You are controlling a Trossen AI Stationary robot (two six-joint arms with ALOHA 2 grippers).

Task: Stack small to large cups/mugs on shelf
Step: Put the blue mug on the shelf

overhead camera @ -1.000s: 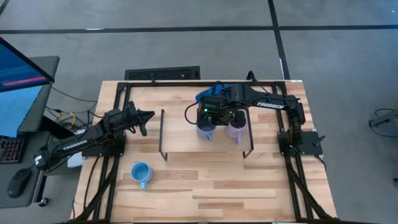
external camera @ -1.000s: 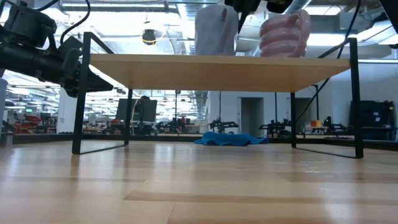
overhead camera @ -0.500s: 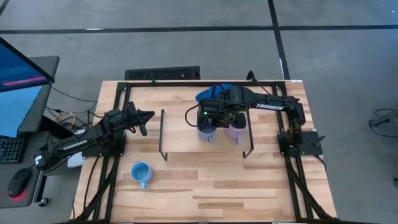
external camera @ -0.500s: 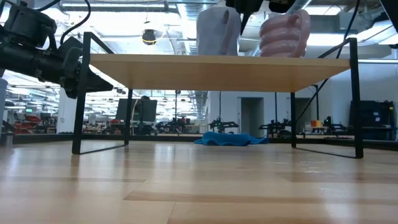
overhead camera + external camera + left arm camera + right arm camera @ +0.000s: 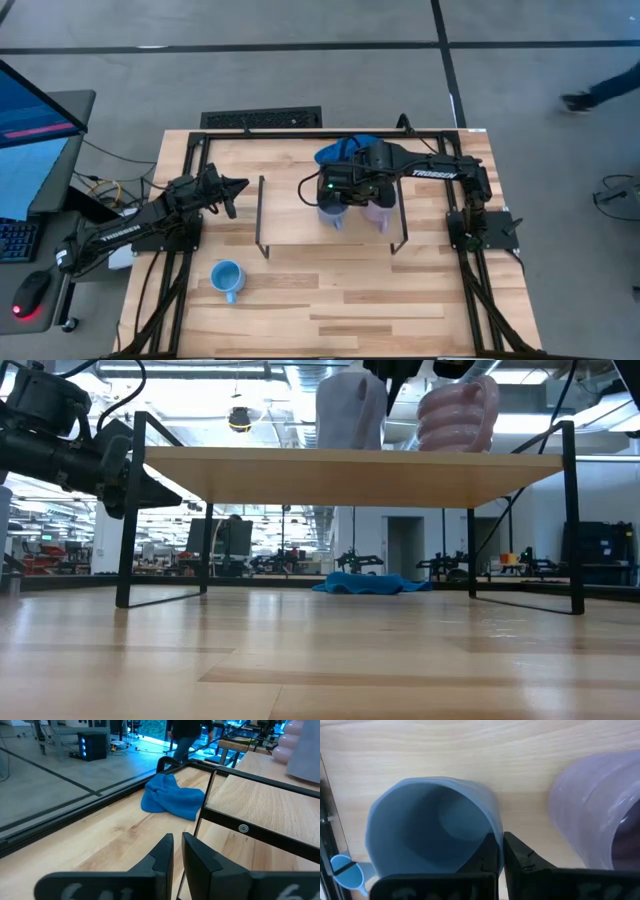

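Note:
The shelf (image 5: 290, 225) stands mid-table on thin black legs. The grey-blue mug (image 5: 331, 213) and the lilac mug (image 5: 379, 214) stand side by side on its board, the lilac one nearer the table's right edge; the low view shows the grey-blue mug (image 5: 350, 410) and the lilac mug (image 5: 460, 415) from the side. My right gripper (image 5: 499, 851) is above the shelf, shut on the grey-blue mug (image 5: 430, 830). The sky-blue mug (image 5: 227, 278) stands on the tabletop at the near left. My left gripper (image 5: 240, 186) is shut and empty, left of the shelf. My right gripper pinches the grey-blue mug's wall at the rim (image 5: 492, 827), on the side facing the lilac mug. One finger is inside the mug and one outside. The fingers point down from above. The mug is upright, and its base meets the shelf board (image 5: 350, 465).
A bright blue cloth (image 5: 335, 152) lies on the table behind the shelf. A black frame runs around the table's edges. The tabletop near the front edge is bare wood. A person's legs show on the floor at the far right (image 5: 600, 95).
My right gripper has edged the grey-blue mug a little toward the lilac mug along the shelf board. The mug stays upright.

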